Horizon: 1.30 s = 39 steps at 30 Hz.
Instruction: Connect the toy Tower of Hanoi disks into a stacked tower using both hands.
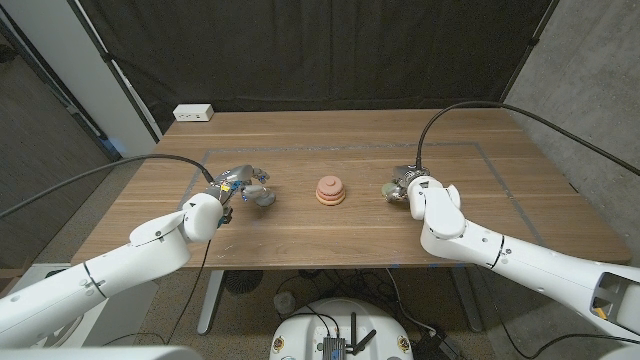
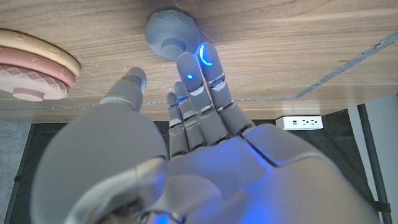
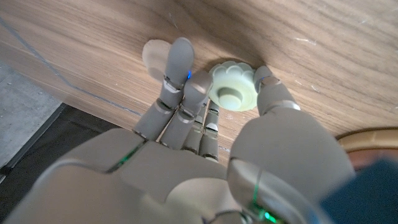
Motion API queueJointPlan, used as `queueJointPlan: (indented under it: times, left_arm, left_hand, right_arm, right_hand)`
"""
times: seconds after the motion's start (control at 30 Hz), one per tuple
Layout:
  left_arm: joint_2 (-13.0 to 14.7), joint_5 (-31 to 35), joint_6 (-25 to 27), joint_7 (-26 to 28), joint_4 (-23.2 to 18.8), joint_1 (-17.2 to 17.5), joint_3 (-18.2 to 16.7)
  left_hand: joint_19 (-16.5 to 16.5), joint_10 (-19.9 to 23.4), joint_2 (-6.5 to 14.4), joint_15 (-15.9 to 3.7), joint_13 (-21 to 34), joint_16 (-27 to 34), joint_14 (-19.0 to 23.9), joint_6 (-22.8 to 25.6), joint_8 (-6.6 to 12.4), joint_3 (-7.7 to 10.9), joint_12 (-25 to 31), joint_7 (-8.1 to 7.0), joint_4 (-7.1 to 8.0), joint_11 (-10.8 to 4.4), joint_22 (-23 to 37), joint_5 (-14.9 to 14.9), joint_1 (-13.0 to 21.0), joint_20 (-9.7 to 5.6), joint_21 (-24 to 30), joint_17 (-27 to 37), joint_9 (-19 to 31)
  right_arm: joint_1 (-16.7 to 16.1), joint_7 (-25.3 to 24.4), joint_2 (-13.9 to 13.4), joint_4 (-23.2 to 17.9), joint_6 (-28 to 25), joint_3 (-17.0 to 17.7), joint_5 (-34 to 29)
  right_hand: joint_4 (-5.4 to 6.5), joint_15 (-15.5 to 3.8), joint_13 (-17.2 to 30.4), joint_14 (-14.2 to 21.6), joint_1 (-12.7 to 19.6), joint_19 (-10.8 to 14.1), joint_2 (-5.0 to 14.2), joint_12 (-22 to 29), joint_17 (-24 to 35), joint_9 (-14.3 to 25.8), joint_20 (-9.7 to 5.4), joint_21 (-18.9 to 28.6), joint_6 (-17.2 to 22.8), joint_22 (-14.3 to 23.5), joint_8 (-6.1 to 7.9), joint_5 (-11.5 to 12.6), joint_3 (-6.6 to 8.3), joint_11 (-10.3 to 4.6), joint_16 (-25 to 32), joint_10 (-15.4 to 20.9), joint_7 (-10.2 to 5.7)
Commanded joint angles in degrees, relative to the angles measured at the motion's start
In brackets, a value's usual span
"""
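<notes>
A stack of pink and tan disks [image 1: 330, 191] stands at the table's middle. Just to its left lies a small grey disk [image 1: 266, 198], knob up, and my left hand [image 1: 238, 186] reaches over it. In the left wrist view the fingertips [image 2: 188, 65] hover above the grey disk's [image 2: 170, 33] edge while the thumb stays apart from it; the stack [image 2: 32, 70] sits off to the side. To the right of the stack my right hand [image 1: 408, 186] holds a pale green scalloped disk [image 3: 232, 93] on the table, pinched between thumb [image 3: 266, 81] and fingers [image 3: 198, 87].
A white power strip [image 1: 193, 113] lies at the table's far left edge. Thin tape lines [image 1: 500, 170] mark out a rectangle on the wooden table [image 1: 330, 240]. Black curtains hang behind. Cables run from both arms over the table.
</notes>
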Motion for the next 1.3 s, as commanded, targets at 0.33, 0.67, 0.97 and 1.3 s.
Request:
queueJointPlan:
  times: [0.33,0.67,0.97,1.3]
  left_arm:
    - [0.9,0.3,1.3,0.9,-1.7,0.7,-0.9]
    - [1.3,1.1,1.9,1.2,-2.5,0.8,-1.1]
    - [1.8,1.2,2.7,1.5,-3.4,1.5,-1.7]
    - [2.1,0.7,3.2,1.7,-3.9,2.2,-2.4]
  left_hand:
    - [0.4,0.6,0.1,-5.12,0.4,-0.1,0.5,0.6,-0.16,0.78,0.3,-0.18,0.12,-0.44,0.4,0.4,-0.3,-7.56,0.6,0.3,0.3]
    - [0.4,0.5,0.0,-5.12,0.7,-0.1,0.5,0.6,-0.21,1.00,0.2,-0.10,0.04,-0.52,0.4,0.4,-0.3,-7.63,0.6,0.3,0.3]
    - [0.3,0.5,-0.1,-5.11,0.8,-0.1,0.6,0.7,-0.19,1.19,0.2,-0.07,-0.01,-0.48,0.5,0.4,-0.3,-7.56,0.7,0.3,0.4]
    - [0.3,0.5,-0.2,-5.12,1.0,-0.1,0.6,0.8,-0.22,1.38,0.1,-0.15,0.01,-0.58,0.4,0.4,-0.3,-7.62,0.6,0.3,0.4]
  right_arm:
    - [-1.0,-5.0,-1.8,-2.4,2.1,2.6,4.2]
    - [-0.8,-5.1,-2.6,-4.2,1.4,2.5,3.7]
    - [-0.2,-3.6,-3.5,-5.8,0.6,2.1,2.4]
    - [0.8,0.1,-4.6,-8.8,-0.4,1.2,-1.1]
  right_hand:
    - [0.77,0.12,0.4,1.1,3.0,1.1,3.40,0.6,0.2,0.3,-1.56,0.6,4.2,0.2,0.60,1.1,2.31,-4.38,1.7,6.2,-2.64]
    - [0.82,0.14,0.7,1.3,3.1,1.3,3.40,0.5,0.2,0.3,-1.55,0.7,4.9,0.2,0.77,1.5,2.76,-4.34,2.3,6.6,-2.48]
    - [0.91,0.15,0.9,1.3,3.0,1.4,3.36,0.3,0.2,0.3,-1.54,0.7,5.1,0.2,0.81,1.8,3.04,-4.27,2.7,6.8,-2.57]
    - [1.02,0.17,1.0,1.3,2.8,1.5,3.31,0.1,0.2,0.3,-1.54,0.8,5.0,0.1,0.64,2.1,3.46,-4.16,3.2,7.3,-2.25]
